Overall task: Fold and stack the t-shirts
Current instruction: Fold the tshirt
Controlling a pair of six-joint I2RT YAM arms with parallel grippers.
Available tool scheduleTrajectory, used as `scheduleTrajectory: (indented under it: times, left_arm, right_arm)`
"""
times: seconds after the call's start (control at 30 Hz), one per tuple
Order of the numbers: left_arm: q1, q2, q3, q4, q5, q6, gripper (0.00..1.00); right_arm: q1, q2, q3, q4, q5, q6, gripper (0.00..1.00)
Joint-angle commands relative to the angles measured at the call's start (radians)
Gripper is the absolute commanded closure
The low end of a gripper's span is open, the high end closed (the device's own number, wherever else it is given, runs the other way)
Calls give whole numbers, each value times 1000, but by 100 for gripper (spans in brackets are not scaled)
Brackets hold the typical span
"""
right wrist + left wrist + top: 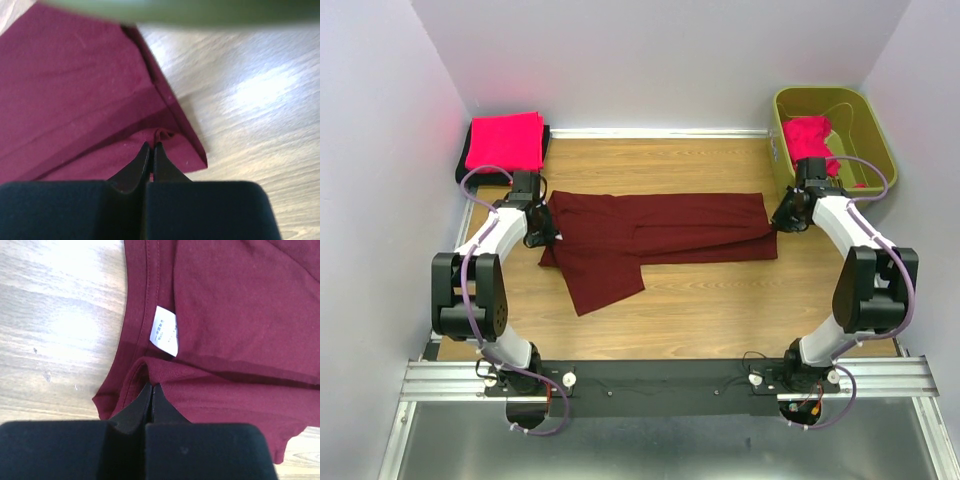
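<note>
A dark maroon t-shirt [660, 225] lies stretched left to right on the wooden table, folded lengthwise, with one sleeve part sticking out toward the front left. My left gripper [542, 237] is shut on a pinch of cloth at the collar end [151, 386], close to the white neck label [165, 331]. At the hem corner, my right gripper [782, 222] holds a small pucker of the maroon cloth [151, 144] between nearly closed jaws. A folded pinkish-red t-shirt [505, 142] rests on a black one [468, 176] at the back left.
An olive-green bin [875, 120] stands at the back right with another pinkish-red t-shirt [810, 135] in it. Its rim shows blurred at the top of the right wrist view [200, 10]. White walls enclose the table on three sides.
</note>
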Motion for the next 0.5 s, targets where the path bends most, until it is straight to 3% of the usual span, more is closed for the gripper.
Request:
scheduleTrajectory:
  times: [0.0,0.47]
  left_arm:
    - [16,13,9,47,-22,13,100]
    - [16,30,-26,94,-51,-20,100]
  right_arm:
    - [2,22,-25,66,99,3,95]
    - [19,66,4,114,74,-14,91]
